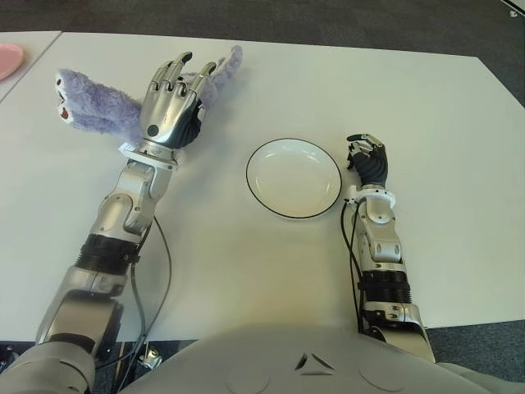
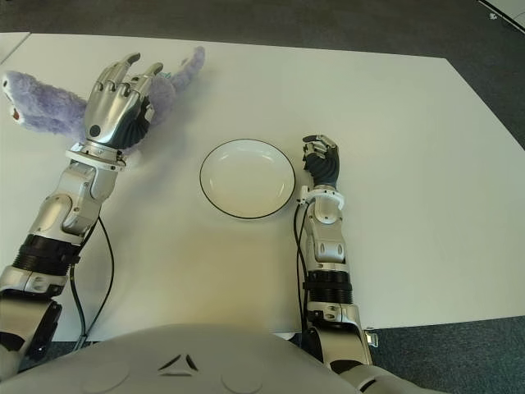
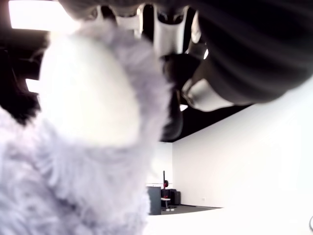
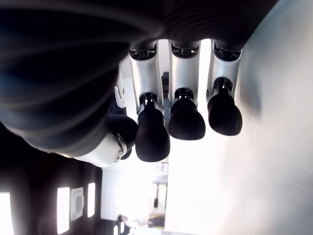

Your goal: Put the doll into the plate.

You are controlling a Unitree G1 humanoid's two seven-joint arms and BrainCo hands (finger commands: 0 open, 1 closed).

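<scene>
A purple plush doll (image 1: 90, 103) with a red-marked face end lies on the white table (image 1: 426, 123) at the far left. My left hand (image 1: 182, 82) sits on top of its middle, fingers stretched out over the fur and not closed round it. In the left wrist view the doll (image 3: 83, 147) fills the space against the palm. A white plate (image 1: 294, 178) with a dark rim stands empty at the table's centre, to the right of the doll. My right hand (image 1: 367, 158) shows just right of the plate, its fingers (image 4: 186, 117) curled with nothing in them.
A pink dish (image 1: 8, 59) shows at the far left edge on a neighbouring table. A cable (image 1: 160, 271) runs along my left forearm down to the table's front edge. Dark floor lies beyond the table's far and right edges.
</scene>
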